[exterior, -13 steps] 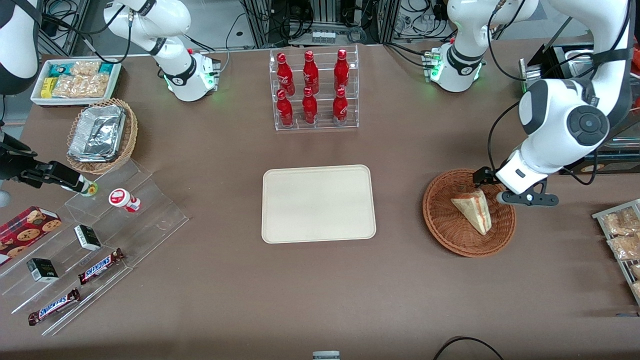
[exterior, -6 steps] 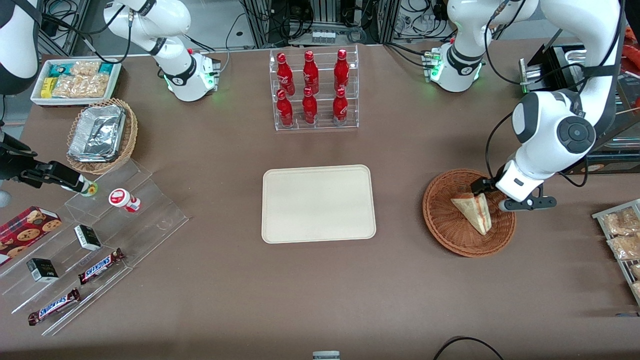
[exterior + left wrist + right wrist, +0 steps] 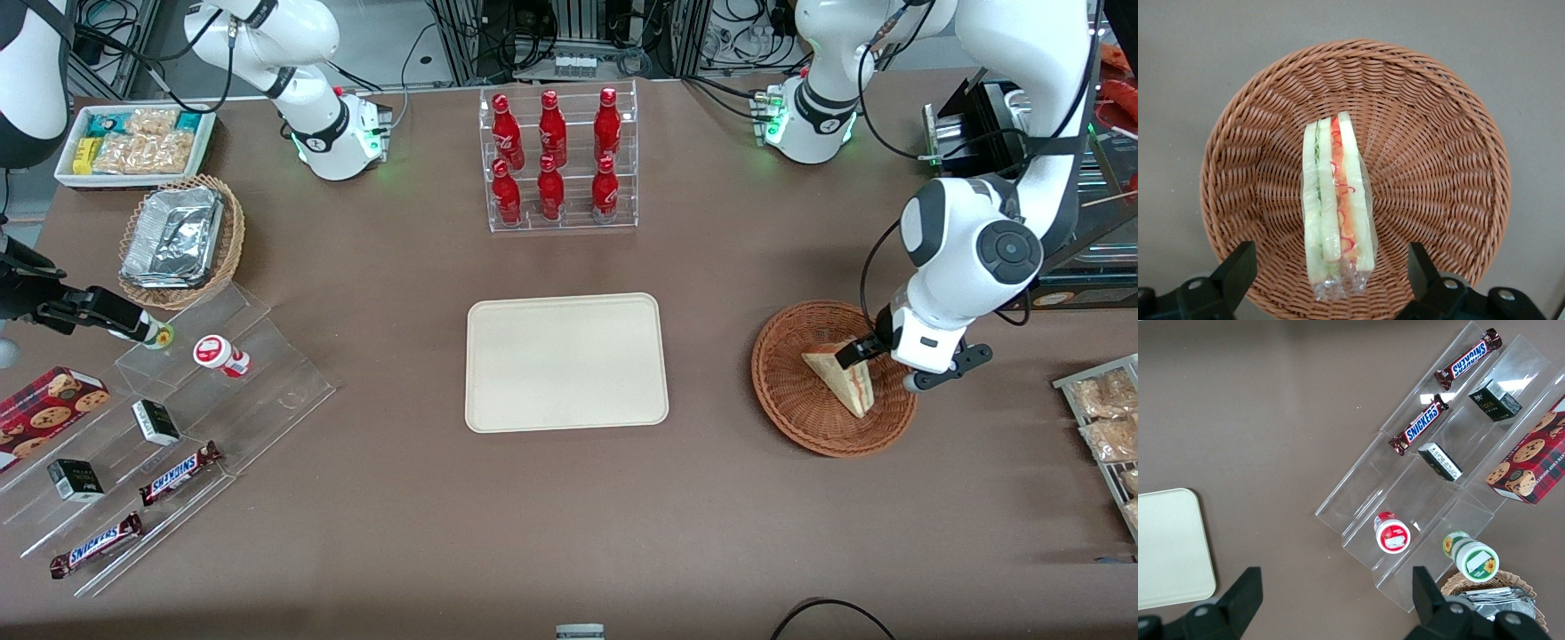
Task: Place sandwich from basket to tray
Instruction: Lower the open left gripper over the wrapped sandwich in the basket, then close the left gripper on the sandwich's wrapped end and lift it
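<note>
Item: sandwich, wrapped, on edge in basket. I see it directly under my tool, between its spread fingers, untouched. Tray well apart, toward parked arm.

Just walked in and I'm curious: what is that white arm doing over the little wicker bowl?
It is going for the sandwich, a wrapped wedge lying in the reddish-brown basket. The gripper hangs right above it with its fingers open, one on each side, not gripping yet. The cream tray where the sandwich should end up lies toward the middle of the table with nothing on it.
</note>
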Robot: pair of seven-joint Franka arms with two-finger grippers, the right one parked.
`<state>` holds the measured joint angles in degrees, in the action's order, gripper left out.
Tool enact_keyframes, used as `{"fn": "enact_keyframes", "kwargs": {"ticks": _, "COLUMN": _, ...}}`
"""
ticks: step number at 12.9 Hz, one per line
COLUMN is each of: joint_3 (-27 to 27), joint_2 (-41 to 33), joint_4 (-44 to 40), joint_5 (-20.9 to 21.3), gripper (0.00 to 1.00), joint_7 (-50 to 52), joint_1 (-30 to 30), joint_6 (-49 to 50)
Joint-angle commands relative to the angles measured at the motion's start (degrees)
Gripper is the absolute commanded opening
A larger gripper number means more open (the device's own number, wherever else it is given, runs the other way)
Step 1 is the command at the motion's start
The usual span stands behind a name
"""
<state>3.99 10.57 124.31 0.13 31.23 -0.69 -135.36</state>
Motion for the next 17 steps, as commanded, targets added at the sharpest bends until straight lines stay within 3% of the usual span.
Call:
{"fn": "enact_keyframes", "kwargs": {"ticks": 1, "joint_3": 0.23, "joint_2": 1.20, "joint_4": 0.41, "joint_5": 0.39, "gripper": 1.00, "joint_7": 6.03, "joint_1": -0.36, "joint_6": -1.66}}
{"fn": "enact_keyframes", "kwargs": {"ticks": 13, "joint_3": 0.32, "joint_2": 6.65, "joint_4": 0.49, "joint_5": 0.39, "gripper": 0.99, "joint_7": 6.30, "joint_1": -0.36, "joint_6": -3.86}}
{"fn": "enact_keyframes", "kwargs": {"ticks": 14, "joint_3": 0.23, "joint_2": 6.83, "joint_4": 0.49, "joint_5": 0.39, "gripper": 0.76, "joint_7": 6.47, "joint_1": -0.36, "joint_6": -3.86}}
{"fn": "enact_keyframes", "kwargs": {"ticks": 15, "joint_3": 0.23, "joint_2": 6.83, "joint_4": 0.49, "joint_5": 0.39, "gripper": 0.33, "joint_7": 7.00, "joint_1": -0.27, "joint_6": -3.86}}
{"fn": "enact_keyframes", "kwargs": {"ticks": 16, "joint_3": 0.23, "joint_2": 6.75, "joint_4": 0.41, "joint_5": 0.39, "gripper": 0.02, "joint_7": 7.17, "joint_1": -0.27, "joint_6": -3.69}}
{"fn": "enact_keyframes", "kwargs": {"ticks": 17, "joint_3": 0.23, "joint_2": 6.57, "joint_4": 0.23, "joint_5": 0.39, "gripper": 0.00, "joint_7": 7.18, "joint_1": -0.27, "joint_6": -3.34}}
